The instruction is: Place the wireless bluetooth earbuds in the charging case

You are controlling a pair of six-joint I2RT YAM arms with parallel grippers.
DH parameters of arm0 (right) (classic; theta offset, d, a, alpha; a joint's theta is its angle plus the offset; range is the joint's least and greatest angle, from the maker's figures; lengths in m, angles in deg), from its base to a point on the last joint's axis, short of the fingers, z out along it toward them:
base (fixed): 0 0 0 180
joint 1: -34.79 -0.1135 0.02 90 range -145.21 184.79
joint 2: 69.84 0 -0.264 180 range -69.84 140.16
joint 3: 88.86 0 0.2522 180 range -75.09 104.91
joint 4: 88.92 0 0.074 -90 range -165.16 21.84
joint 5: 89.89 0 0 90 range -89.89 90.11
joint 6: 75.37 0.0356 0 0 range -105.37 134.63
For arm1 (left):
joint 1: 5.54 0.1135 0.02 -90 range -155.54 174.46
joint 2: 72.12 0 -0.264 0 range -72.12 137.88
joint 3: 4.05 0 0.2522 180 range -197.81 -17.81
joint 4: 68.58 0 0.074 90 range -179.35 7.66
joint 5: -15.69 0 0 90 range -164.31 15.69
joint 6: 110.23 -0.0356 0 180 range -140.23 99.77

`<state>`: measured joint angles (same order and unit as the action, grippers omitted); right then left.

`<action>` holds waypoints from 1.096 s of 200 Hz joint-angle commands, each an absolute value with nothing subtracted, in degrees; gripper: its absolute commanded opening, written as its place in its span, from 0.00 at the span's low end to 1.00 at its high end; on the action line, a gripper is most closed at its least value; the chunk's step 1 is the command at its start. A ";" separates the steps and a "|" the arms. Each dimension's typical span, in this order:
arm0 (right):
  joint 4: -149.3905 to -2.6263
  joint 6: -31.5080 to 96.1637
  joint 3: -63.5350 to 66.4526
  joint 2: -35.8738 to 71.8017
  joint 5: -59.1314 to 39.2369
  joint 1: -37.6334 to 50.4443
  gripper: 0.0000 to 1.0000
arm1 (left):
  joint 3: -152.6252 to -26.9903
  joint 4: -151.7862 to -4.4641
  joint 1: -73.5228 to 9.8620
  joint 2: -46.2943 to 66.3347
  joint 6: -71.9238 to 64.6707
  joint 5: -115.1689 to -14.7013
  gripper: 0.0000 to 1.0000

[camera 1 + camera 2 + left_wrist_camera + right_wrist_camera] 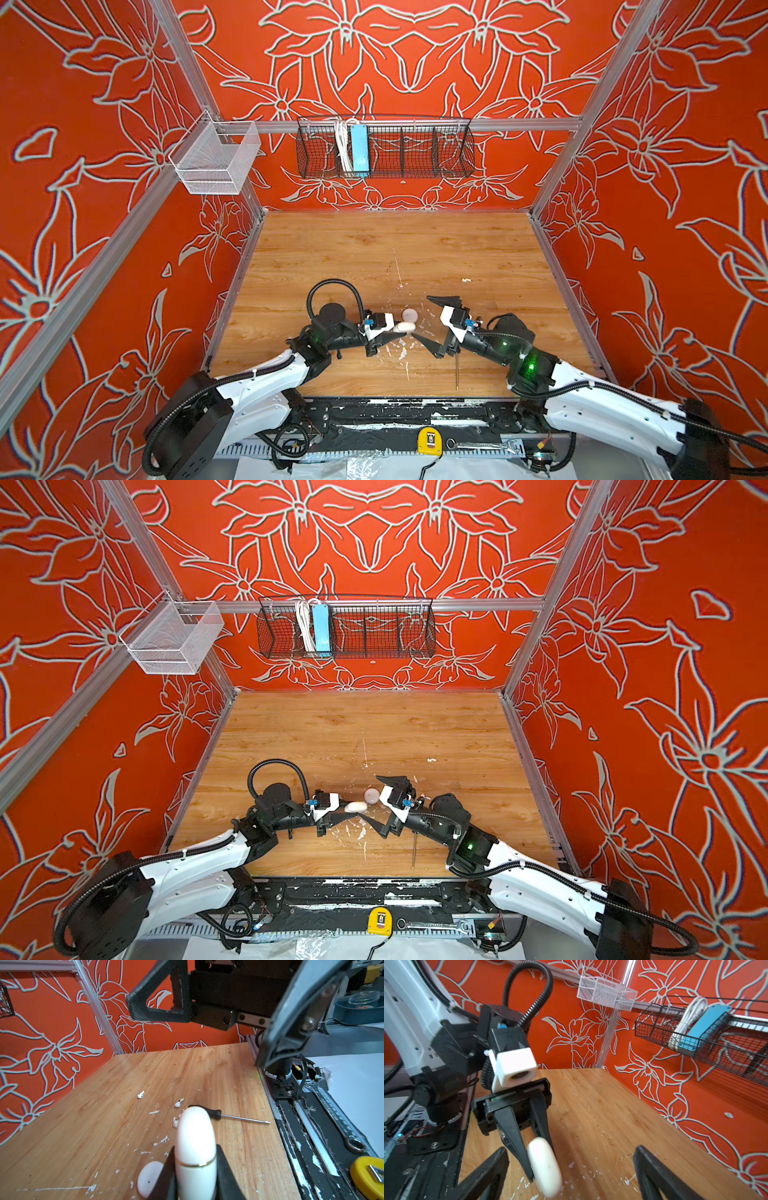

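Above the middle of the bench (374, 249), nearer its front edge, the left end effector (195, 1176) is clamped on the charging case (194, 1132). The case stands on edge between the fingers with its gold seam shut. Whether its lower rim touches the wood cannot be told. The right end effector (420, 316) faces it with jaws spread wide and empty.

Several earbuds (179, 1103) lie on the bench beside the handle of a screwdriver (207, 1112), beyond the case in the left wrist view. A lone earbud (466, 280) rests well apart, farther back on the bench. A round white disc (149, 1178) with a dark mark lies just beside the left fingers.

Likely failure points:
- **Lid held shut.** The fingers appear to press across both halves, so the grip itself may hold the clamshell closed against any attempt to pry it.
- **Case slipping.** The case is smooth and rounded, so a sideways push from the right end effector could squirt it out of the clamp.
- **Wrong target.** The round white disc sits close enough to be mistaken for the case.
- **Earbuds scattered.** The earbuds are tiny and crowded against the screwdriver. A wide jaw descending there may flick one away or catch the handle instead.
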<state>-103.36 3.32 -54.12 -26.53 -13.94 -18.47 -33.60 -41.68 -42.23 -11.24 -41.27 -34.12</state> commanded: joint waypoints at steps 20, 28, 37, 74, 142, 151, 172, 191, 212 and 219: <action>-105.99 2.61 -53.81 -24.89 -18.79 -18.54 0.93 | -31.45 -34.95 -41.02 -12.06 -42.13 -27.57 0.00; -106.38 2.48 -54.02 -24.50 -18.51 -18.48 0.92 | -31.26 -34.67 -40.92 -12.50 -41.84 -27.70 0.00; -106.62 2.22 -54.02 -24.13 -18.27 -18.47 0.92 | -31.90 -35.17 -40.87 -12.57 -40.79 -28.78 0.00; -104.03 2.85 -52.29 -24.04 -18.89 -18.50 0.91 | -38.24 -46.58 -41.40 -13.21 -39.54 -30.53 0.00; -105.05 3.80 -51.95 -22.16 -15.39 -18.47 0.87 | -37.58 -48.03 -42.19 -17.35 -39.65 -32.50 0.00; -104.96 3.78 -51.81 -22.09 -14.88 -18.47 0.86 | -37.99 -48.42 -42.26 -16.96 -39.66 -31.94 0.00; -104.73 3.79 -51.73 -22.11 -13.79 -18.48 0.85 | -39.20 -50.28 -42.75 -16.59 -40.11 -30.98 0.00; -104.84 3.82 -51.72 -22.08 -13.56 -18.47 0.84 | -39.56 -51.00 -43.16 -16.40 -40.71 -30.93 0.00; -104.78 3.80 -51.63 -21.51 -12.95 -18.47 0.84 | -39.61 -51.28 -43.42 -16.49 -41.06 -30.13 0.00; -104.78 3.82 -51.48 -21.19 -12.85 -18.47 0.84 | -39.82 -51.53 -43.51 -16.57 -41.22 -29.97 0.00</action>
<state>-104.15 3.27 -53.29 -21.85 -13.98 -18.47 -38.43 -50.49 -42.86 -16.51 -39.76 -31.94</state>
